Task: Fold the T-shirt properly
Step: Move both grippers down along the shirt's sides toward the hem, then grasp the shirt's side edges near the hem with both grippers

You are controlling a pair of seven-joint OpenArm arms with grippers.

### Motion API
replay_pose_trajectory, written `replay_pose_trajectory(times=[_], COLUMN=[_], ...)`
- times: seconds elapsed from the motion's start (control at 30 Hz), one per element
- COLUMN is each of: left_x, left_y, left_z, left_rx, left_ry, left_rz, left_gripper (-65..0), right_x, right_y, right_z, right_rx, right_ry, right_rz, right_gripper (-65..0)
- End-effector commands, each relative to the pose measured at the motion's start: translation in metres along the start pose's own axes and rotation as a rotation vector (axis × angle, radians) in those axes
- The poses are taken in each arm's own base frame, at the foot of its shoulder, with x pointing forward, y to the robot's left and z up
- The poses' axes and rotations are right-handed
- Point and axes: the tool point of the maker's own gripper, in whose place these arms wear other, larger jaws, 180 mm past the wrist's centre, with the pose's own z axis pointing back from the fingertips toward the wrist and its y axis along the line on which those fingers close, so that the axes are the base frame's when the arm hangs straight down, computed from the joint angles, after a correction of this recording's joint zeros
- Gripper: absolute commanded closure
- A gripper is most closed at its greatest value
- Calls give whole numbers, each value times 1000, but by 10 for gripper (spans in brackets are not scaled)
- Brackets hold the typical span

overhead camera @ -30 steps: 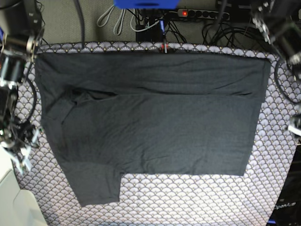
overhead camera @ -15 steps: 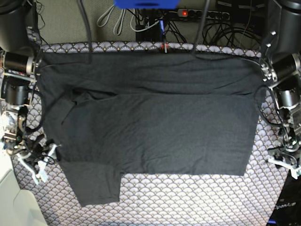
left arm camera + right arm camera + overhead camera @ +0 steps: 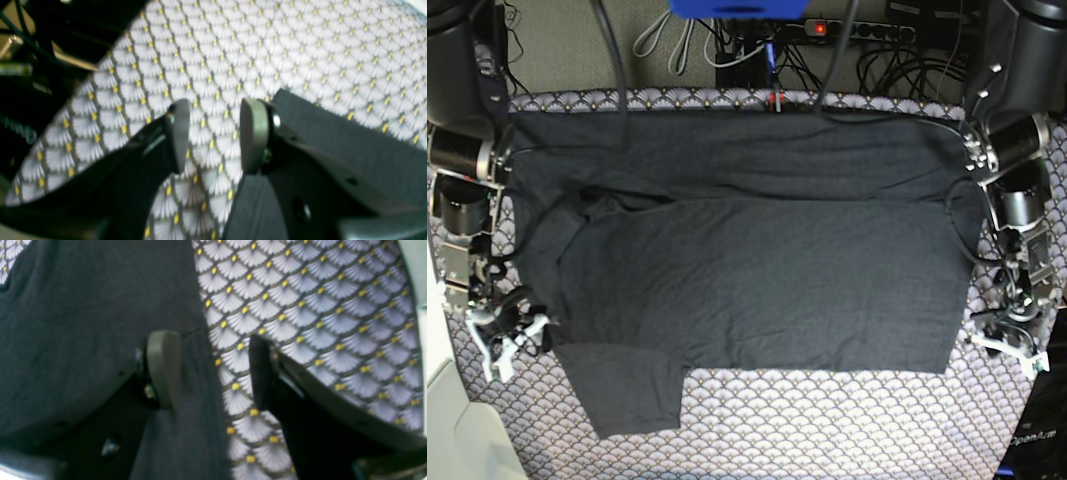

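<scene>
The dark charcoal T-shirt [image 3: 757, 260] lies spread flat across the table, its far part folded over toward the middle and one sleeve [image 3: 627, 395] sticking out at the near left. My right gripper [image 3: 512, 340] hovers open at the shirt's left edge. In the right wrist view the T-shirt [image 3: 83, 323] edge runs between the spread fingers of that gripper [image 3: 213, 371], and nothing is gripped. My left gripper [image 3: 1007, 345] is open just off the shirt's near right corner. In the left wrist view this gripper [image 3: 215, 136] stands over patterned cloth, with the T-shirt [image 3: 350, 150] beside its right finger.
A grey scallop-print cloth [image 3: 827, 430] covers the table under the shirt. A power strip [image 3: 857, 30] and loose cables lie behind the far edge. A white object [image 3: 447, 430] sits at the near left and a black box [image 3: 1037, 430] at the near right.
Both arms have swung in from the table's outer corners and lowered to the shirt's side edges. The shirt has not moved. Both grippers stayed open.
</scene>
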Motion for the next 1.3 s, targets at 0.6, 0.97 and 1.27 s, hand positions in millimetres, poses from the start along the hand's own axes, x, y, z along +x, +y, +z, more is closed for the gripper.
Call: replay_pose_trajectory(times=[0.6, 0.97, 1.27], left_x=[4, 6, 6], left_y=[4, 4, 4], left_z=[22, 22, 22], left_rx=[-2, -2, 0], left_ry=[-60, -63, -64], left_rz=[-69, -69, -70], left_gripper=[-242, -242, -243], right_x=[-13, -36, -56], right_y=[-18, -15, 0], right_z=[0, 1, -2], right_rx=[-121, -115, -88], right_ry=[-1, 38, 73], right_rz=[-38, -40, -46], right_gripper=[-337, -331, -156])
